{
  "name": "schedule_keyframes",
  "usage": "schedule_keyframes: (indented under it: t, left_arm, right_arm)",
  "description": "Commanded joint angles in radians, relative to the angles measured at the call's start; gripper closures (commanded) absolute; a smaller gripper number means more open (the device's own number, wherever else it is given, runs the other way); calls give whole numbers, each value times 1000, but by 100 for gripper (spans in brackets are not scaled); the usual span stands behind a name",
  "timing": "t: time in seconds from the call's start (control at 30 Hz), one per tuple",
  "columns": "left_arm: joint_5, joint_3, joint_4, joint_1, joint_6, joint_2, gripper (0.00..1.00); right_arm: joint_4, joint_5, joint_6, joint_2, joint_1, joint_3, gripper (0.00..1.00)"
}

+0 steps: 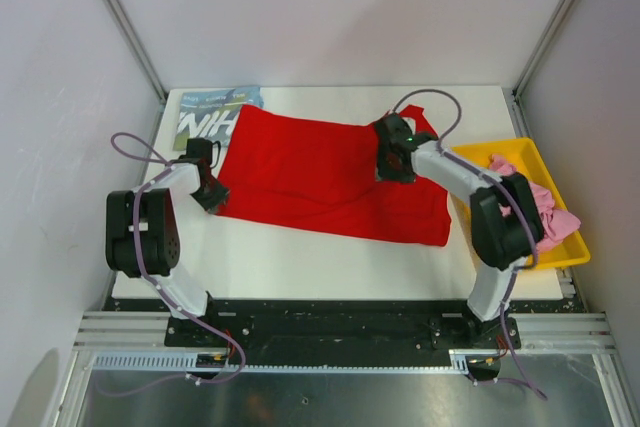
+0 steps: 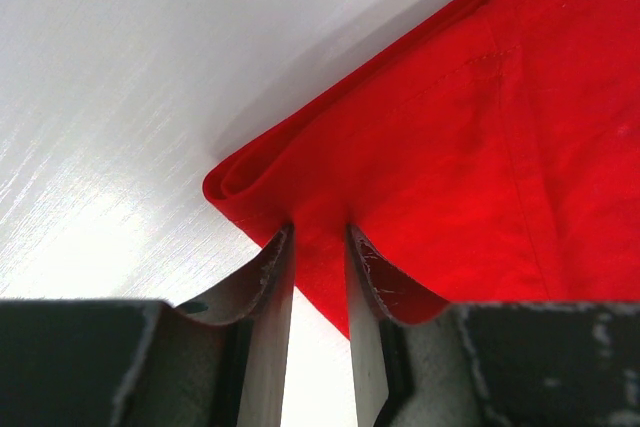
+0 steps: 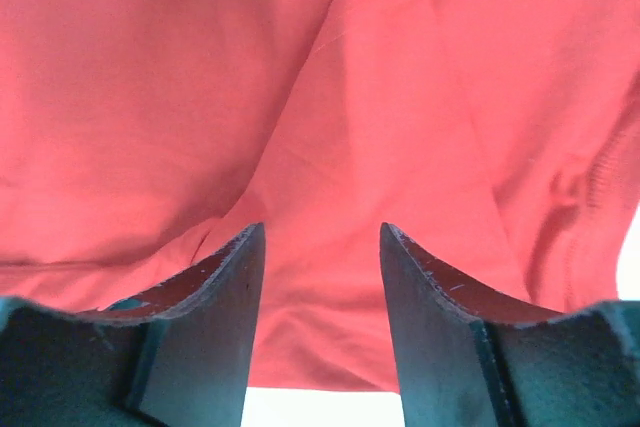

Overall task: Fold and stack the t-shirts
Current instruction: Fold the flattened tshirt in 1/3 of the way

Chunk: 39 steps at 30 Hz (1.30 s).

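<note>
A: While the red t-shirt [image 1: 330, 172] lies spread across the middle of the table [image 1: 300, 262], where do its edges run?

B: Its near-left corner is doubled over, and the left tool [image 2: 320, 232] sits right on that fold, jaws only narrowly parted; I see no cloth pinched between them. The right edge ends just beside the yellow tray [image 1: 570, 252].

A: And the right tool [image 3: 322, 232]?

B: Released, jaws wide, hanging over the cloth at the far right (nothing but red under it).

A: Any open room?

B: A bare strip of table along the near side, widest at the left. The far-left corner is taken by the blue t-shirt [image 1: 205, 117], partly under the red one's far edge. The pink t-shirt [image 1: 545, 212] sits bunched in the tray, spilling over its right rim.
</note>
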Motion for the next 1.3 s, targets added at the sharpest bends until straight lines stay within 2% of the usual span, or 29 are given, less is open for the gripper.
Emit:
schedule_keyframes:
  t: [0.0, 0.27, 0.43, 0.8, 1.17, 1.27]
  left_arm:
    - [14, -4, 15, -6, -9, 5, 69]
    - [17, -8, 15, -5, -9, 2, 69]
    - [15, -10, 16, -5, -10, 4, 69]
    - [14, -12, 19, -6, -12, 12, 69]
    - [12, -11, 18, -5, -12, 20, 69]
    - [12, -12, 19, -5, -12, 21, 69]
  right_arm:
    - [-18, 16, 26, -211, -48, -45, 45]
    - [-24, -88, 84, -557, -161, -426, 49]
    - [-25, -156, 89, -704, -240, -572, 50]
    - [17, -231, 104, -698, -289, -667, 53]
    - [42, -204, 112, -645, -301, -682, 64]
    - [50, -202, 112, -635, -304, -681, 70]
